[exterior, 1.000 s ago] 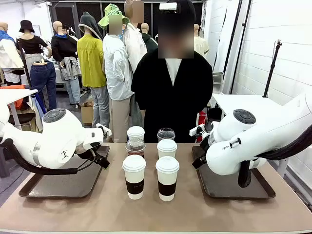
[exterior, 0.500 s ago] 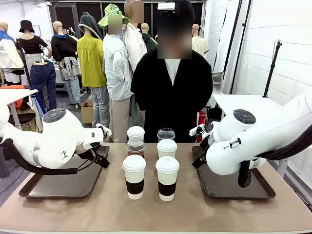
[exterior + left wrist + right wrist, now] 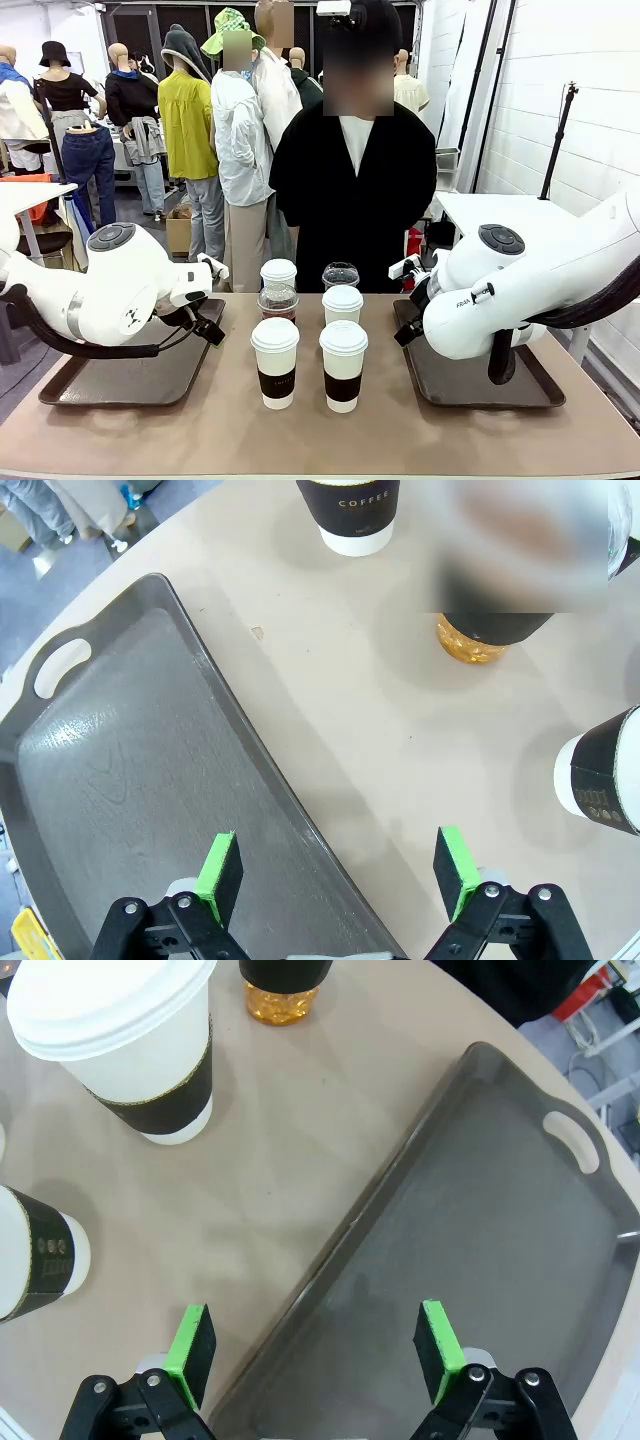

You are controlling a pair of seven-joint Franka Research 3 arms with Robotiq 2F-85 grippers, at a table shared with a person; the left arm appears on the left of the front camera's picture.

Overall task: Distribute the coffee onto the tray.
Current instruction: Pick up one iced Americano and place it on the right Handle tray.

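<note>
Six cups of coffee stand upright in the middle of a tan worktop [image 3: 420, 440], in two columns of three.

- **Left column:** starting from the worktop's near side, there is a sleeved paper cup [image 3: 274, 362], then a clear dome-lidded cup [image 3: 278, 303] of brown liquid, then another paper cup [image 3: 278, 273].
- **Right column:** a near paper cup [image 3: 343, 365], a middle paper cup [image 3: 342, 305], and a second clear cup [image 3: 340, 275] toward the worktop's far side.

A dark grey left tray [image 3: 150, 380] lies at the worktop's left end, and a matching right tray [image 3: 450, 385] lies at its right end. Neither tray carries a cup.

A person in black [image 3: 350, 190] stands at the worktop's far side.

The white left arm [image 3: 110, 290] hangs over the worktop's left end. In the left wrist view, the left jaws stand wide apart and hold nothing. One green pad [image 3: 218, 875] is over the tray and the other is over bare worktop.

The white right arm [image 3: 520, 290] hangs over the worktop's right end. The right jaws are likewise wide apart and hold nothing, and one right green pad [image 3: 437, 1345] is over the tray there.
</note>
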